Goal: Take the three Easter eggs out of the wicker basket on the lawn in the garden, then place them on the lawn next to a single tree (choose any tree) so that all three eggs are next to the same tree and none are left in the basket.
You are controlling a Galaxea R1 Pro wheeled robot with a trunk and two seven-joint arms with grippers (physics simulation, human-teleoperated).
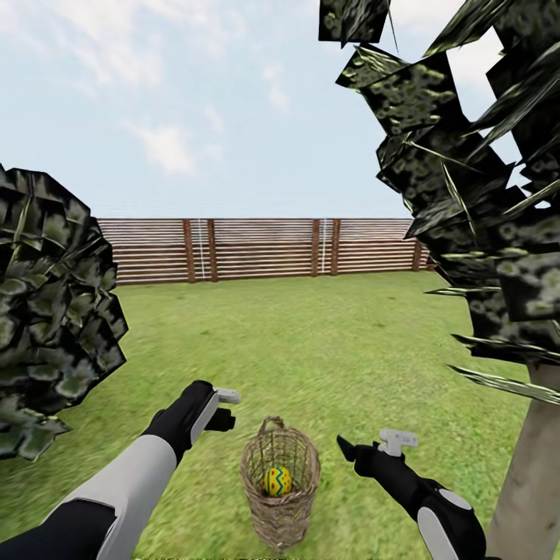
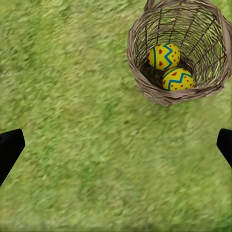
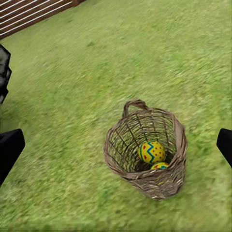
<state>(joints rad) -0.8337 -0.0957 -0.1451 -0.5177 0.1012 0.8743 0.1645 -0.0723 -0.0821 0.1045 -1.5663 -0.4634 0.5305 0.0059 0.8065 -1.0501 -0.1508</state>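
The wicker basket (image 1: 260,505) stands upright on the lawn (image 1: 311,342) right in front of me, between my two arms. One Easter egg (image 1: 277,481), yellow with blue zigzag bands, shows inside it. In the left wrist view the basket (image 2: 145,82) holds two eggs (image 2: 163,55) (image 2: 178,79) side by side. The right wrist view also has the basket (image 3: 116,154) with two eggs (image 3: 152,152) (image 3: 160,166). My left gripper (image 1: 222,412) hovers open, left of the basket's handle. My right gripper (image 1: 354,449) is open at the basket's right, holding nothing. The tree (image 1: 529,482) rises close on my right.
The tree's dark blocky crown (image 1: 482,194) hangs over the upper right. Another leafy crown (image 1: 47,342) juts in at the left. A brown slat fence (image 1: 257,249) closes the lawn far ahead. Open grass lies between the basket and the fence.
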